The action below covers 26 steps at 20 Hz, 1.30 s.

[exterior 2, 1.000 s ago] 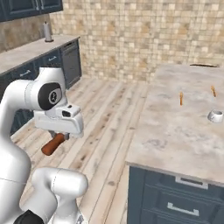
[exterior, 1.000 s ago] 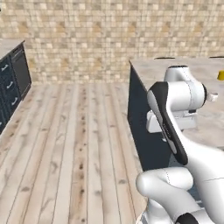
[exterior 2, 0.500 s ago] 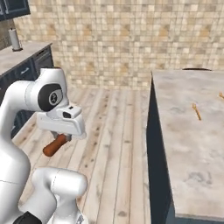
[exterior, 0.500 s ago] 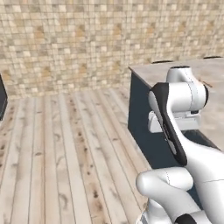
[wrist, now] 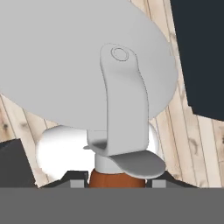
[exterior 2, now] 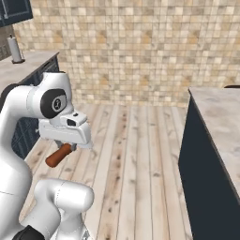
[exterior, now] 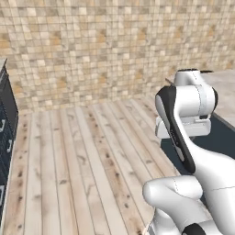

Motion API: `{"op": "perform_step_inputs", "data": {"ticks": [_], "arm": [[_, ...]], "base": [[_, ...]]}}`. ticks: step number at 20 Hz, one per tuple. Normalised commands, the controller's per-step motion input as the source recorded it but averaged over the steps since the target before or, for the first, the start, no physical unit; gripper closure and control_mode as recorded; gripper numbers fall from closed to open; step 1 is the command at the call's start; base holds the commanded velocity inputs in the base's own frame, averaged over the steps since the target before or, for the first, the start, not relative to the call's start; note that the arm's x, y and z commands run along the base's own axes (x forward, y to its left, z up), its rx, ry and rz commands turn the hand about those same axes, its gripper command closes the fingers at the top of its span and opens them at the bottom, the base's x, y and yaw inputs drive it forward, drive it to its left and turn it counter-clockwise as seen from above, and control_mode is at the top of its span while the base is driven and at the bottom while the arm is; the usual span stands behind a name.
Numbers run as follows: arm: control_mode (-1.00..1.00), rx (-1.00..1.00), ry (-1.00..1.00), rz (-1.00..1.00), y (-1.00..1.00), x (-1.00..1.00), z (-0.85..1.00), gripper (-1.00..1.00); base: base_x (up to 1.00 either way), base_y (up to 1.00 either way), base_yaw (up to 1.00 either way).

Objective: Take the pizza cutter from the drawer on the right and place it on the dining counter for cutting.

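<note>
Hand pinching cutter by its handle; jaws part-closed on the reddish-brown wood. In hand view, grey wheel blade fills most of frame, fork over the axle, brown handle stub at bottom between the dark tips. In right base view, handle sticks out below the white hand, slanting down and toward camera-left, above plank floor, not touching anything.

Key relation: desk lies well apart from the hand, off to the arm's right, across open floor. Marbled top above navy side panel; near edge runs away from camera. In left base view, only a corner of desk behind the upper arm, dark base below it. Hand itself partly hidden there by the arm.

Cutter's long axis: roughly along the hand's pointing direction, handle leading, blade back toward the wrist. Looks tilted, not level.

Judgement: carry phase, drawer step done, placement not yet. Next move likely needs turning further away from desk, then laying cutter flat on the dining counter elsewhere. Risk: handle clipping counter edge if approach stays this low.
</note>
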Motion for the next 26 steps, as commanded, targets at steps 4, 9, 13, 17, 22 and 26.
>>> {"op": "perform_step_inputs", "data": {"ticks": [4,9,13,17,22,26], "arm": [[1.0,0.0,0.0,0.0,0.0,0.0,0.0,1.0],[1.0,0.0,0.0,0.0,0.0,0.0,0.0,1.0],[1.0,0.0,0.0,0.0,0.0,0.0,0.0,1.0],[1.0,0.0,0.0,0.0,0.0,0.0,0.0,1.0],[1.0,0.0,0.0,0.0,0.0,0.0,0.0,1.0],[1.0,0.0,0.0,0.0,0.0,0.0,0.0,1.0]], "base": [[1.0,0.64,-0.07],[1.0,0.48,-0.07],[1.0,0.35,-0.08],[1.0,0.29,-0.1],[1.0,0.19,-0.13],[1.0,0.09,-0.18]]}}
